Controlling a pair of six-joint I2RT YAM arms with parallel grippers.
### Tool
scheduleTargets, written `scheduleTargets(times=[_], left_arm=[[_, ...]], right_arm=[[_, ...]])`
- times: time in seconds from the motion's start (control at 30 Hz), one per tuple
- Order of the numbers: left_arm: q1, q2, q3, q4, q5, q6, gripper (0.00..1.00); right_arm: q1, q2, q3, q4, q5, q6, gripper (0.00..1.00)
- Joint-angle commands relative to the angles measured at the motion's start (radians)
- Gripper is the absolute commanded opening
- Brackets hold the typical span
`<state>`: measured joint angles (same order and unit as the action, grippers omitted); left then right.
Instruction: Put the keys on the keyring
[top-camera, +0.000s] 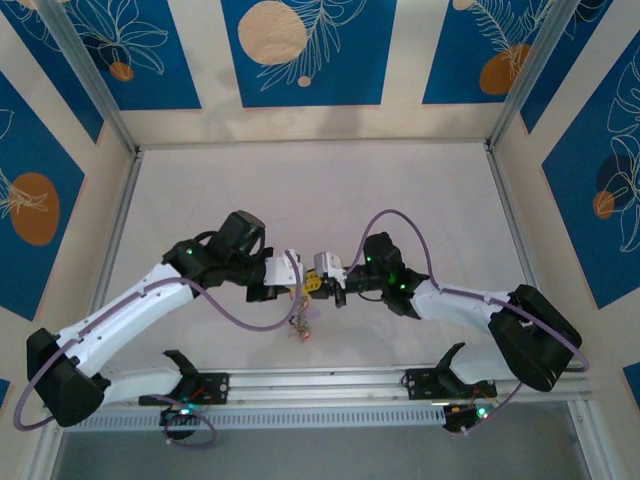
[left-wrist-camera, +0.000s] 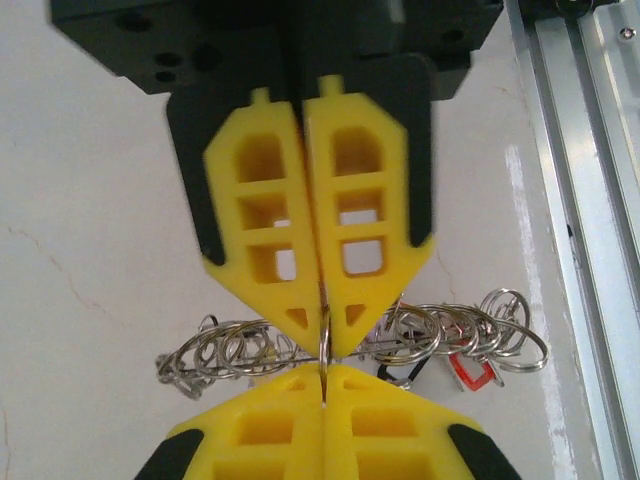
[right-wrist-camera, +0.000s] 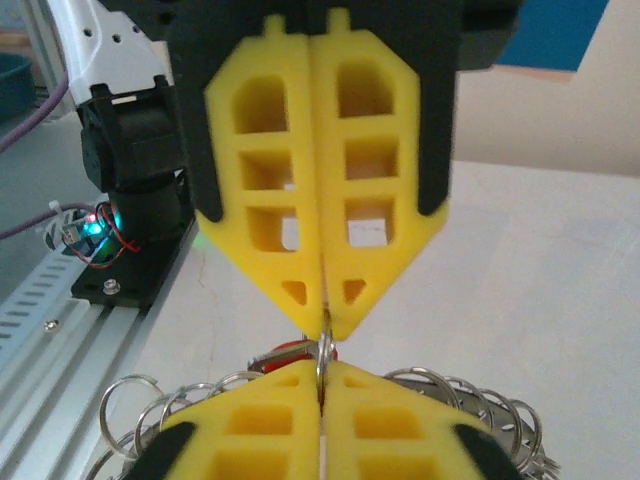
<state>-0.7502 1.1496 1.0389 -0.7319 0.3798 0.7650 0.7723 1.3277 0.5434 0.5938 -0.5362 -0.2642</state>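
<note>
Keyring (left-wrist-camera: 326, 346) held edge-on above the table (top-camera: 300, 190), pinched from opposite sides by the left gripper (left-wrist-camera: 321, 330) and right gripper (right-wrist-camera: 325, 325), each pair of fingers pressed together on it, keys (left-wrist-camera: 470, 352) dangling from it

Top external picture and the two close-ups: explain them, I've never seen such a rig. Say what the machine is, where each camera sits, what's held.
This is a robot with two arms bolted at the near edge of a white table. The top external picture looks down from above and behind them. The other two come from cameras on the wrists: each shows its own yellow fingers at the bottom and the opposite gripper at the top. The left gripper and the right gripper meet tip to tip, both shut on the keyring, seen edge-on as a thin metal line. Strung along it is a bunch of small rings and keys, one with a red tag.
</note>
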Motion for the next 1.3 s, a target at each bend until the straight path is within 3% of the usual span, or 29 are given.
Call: scheduleTargets(times=[0.0, 0.13, 0.3, 0.47, 0.73, 0.97, 1.1, 1.27], left_arm=[[-0.012, -0.003, 0.025, 0.033, 0.022, -0.012, 0.04], [-0.007, -0.052, -0.031, 0.081, 0.021, -0.023, 0.15], [0.009, -0.103, -0.102, 0.140, 0.039, -0.070, 0.17], [0.009, -0.115, -0.153, 0.217, 0.080, -0.119, 0.22], [0.017, -0.149, -0.223, 0.301, 0.093, -0.172, 0.22], [0.028, -0.171, -0.231, 0.326, 0.097, -0.174, 0.00], [0.028, -0.149, -0.168, 0.217, 0.047, -0.117, 0.00], [0.004, -0.079, -0.066, 0.040, -0.044, -0.026, 0.00]], right_arm=[[0.013, 0.009, 0.032, -0.003, -0.011, -0.014, 0.00], [0.005, 0.003, -0.006, 0.109, -0.013, 0.028, 0.00], [-0.011, 0.008, -0.055, 0.255, -0.042, 0.092, 0.00], [-0.012, 0.015, -0.070, 0.312, -0.043, 0.113, 0.00], [-0.013, 0.008, -0.086, 0.343, -0.049, 0.114, 0.00], [-0.006, 0.010, -0.079, 0.293, -0.045, 0.068, 0.00], [-0.006, -0.004, -0.071, 0.207, -0.019, 0.013, 0.22], [-0.008, 0.010, -0.050, 0.145, -0.010, -0.008, 0.23]])
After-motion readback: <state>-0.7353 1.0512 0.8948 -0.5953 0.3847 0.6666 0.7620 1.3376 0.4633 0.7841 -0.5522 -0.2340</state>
